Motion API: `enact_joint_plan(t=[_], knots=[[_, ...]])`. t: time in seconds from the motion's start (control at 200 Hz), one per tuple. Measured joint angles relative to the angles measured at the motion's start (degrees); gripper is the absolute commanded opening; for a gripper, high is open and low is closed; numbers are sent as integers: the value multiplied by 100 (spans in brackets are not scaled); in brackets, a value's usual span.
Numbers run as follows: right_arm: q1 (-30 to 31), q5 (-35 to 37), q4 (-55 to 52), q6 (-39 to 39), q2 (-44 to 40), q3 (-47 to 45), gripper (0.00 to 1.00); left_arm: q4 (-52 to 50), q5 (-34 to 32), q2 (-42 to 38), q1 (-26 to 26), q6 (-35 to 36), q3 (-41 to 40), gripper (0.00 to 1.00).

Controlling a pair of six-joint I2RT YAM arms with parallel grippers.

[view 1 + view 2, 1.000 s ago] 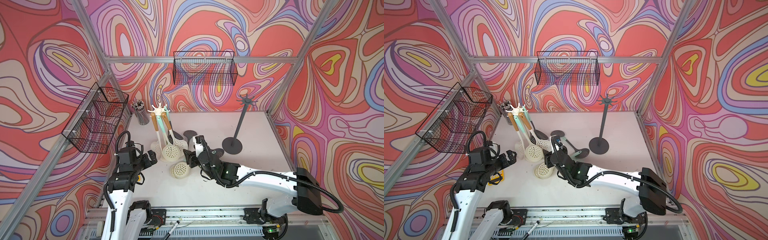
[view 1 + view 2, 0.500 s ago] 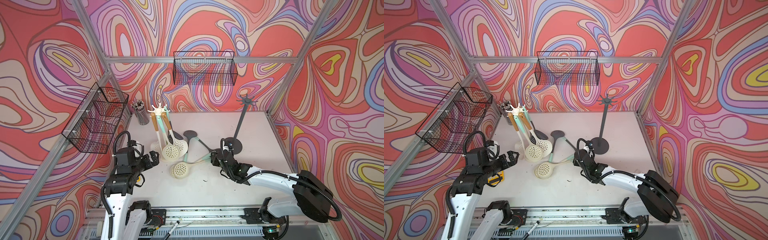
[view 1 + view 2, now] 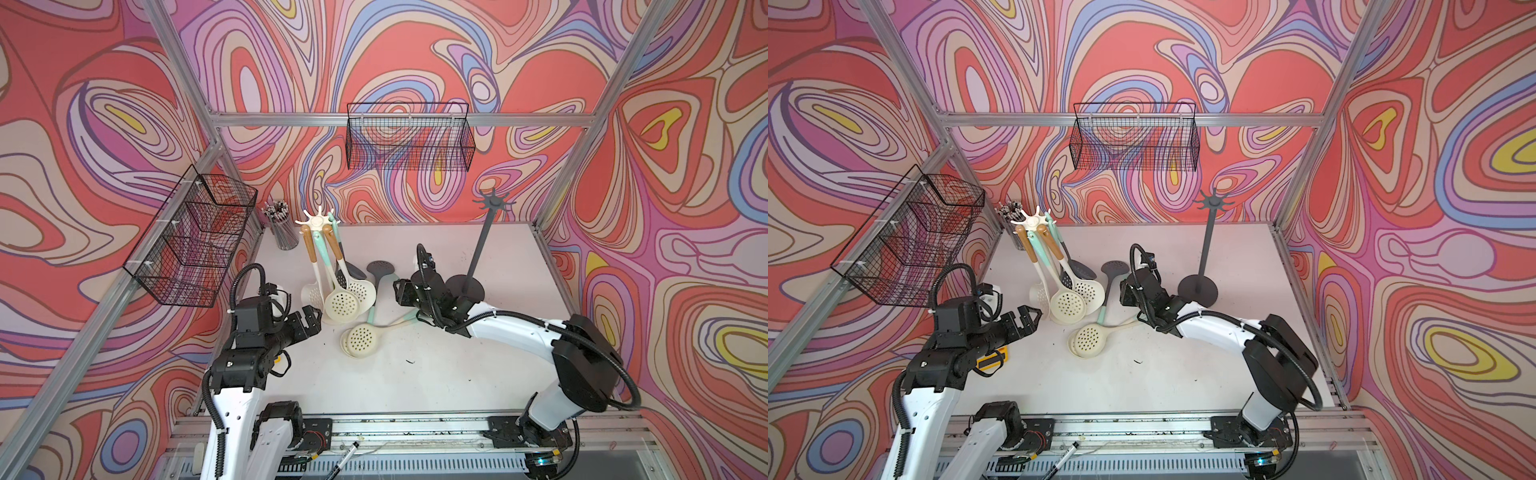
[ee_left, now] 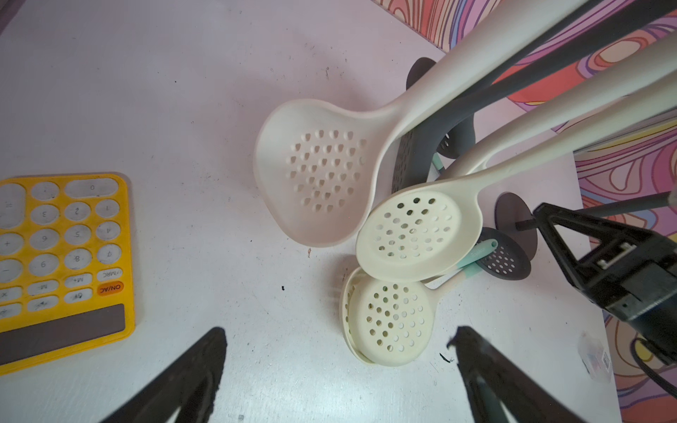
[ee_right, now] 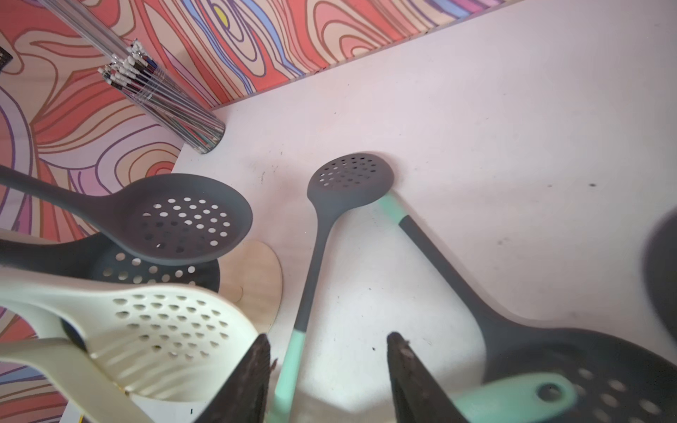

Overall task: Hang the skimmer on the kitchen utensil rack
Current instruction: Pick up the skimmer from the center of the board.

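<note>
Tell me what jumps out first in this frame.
The swirling red-and-purple walls dominate. At the back left, a cream rack is crowded with hanging skimmers, with loose skimmers on the table beside it. The right end effector is still in the air, short of a grey skimmer's mint handle, jaws apart.

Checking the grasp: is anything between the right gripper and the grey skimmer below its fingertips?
Nothing visible does. The grey skimmer has its mint handle on the table, uncovered, below the open jaws of the right gripper.
</note>
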Motion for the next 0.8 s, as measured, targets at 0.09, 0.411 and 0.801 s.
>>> enact_joint_plan(t=[0.09,0.411,0.801], knots=[[-61,-356,337,131,588,129,52,2,44,-11,0,0,-26,100],[-470,-1515,1735,767,1967,177,52,103,166,-46,0,0,-81,100],[-562,-2120,2627,1307,2706,522,52,122,210,-46,0,0,-92,100]])
